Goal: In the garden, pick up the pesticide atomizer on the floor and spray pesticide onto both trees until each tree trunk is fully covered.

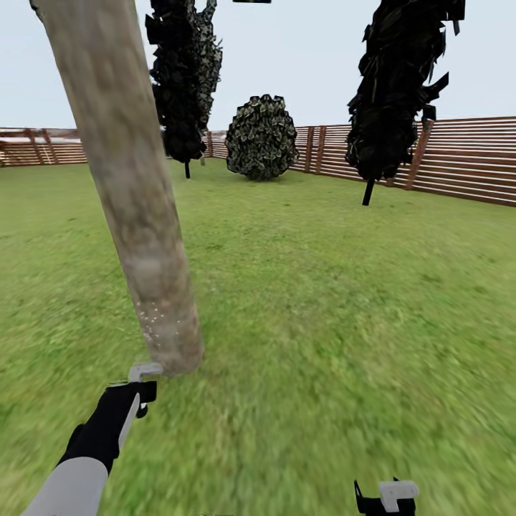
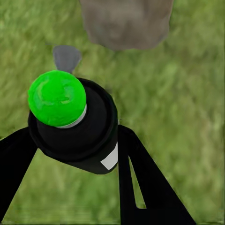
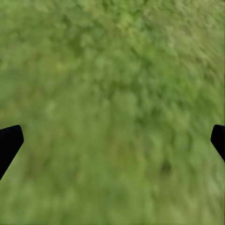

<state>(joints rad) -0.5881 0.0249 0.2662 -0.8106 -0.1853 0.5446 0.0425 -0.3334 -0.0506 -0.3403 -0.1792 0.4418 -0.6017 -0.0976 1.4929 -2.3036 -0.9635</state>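
The pickup is already done: the left gripper is closing its two black fingers around the pesticide atomizer, a black can with a round bright green cap, sitting in the left centre of the left wrist view. In the head view that arm is reaching up from the lower left corner, its tip ending just beside the foot of the tree trunk.

Spraying looks barely begun, judging by the bark: a faint scatter of pale pesticide specks is showing low on the trunk, left of centre in the frame, while the long stretch rising to the upper left is looking bare. So most of this trunk, and a whole second tree, are probably still waiting.

The trunk is reading as a thick, mottled grey-beige column, leaning across the left half of the head view (the lean may be the camera's).

The right gripper is hanging at the bottom edge, right of centre, its fingers spread wide over grass and holding nothing
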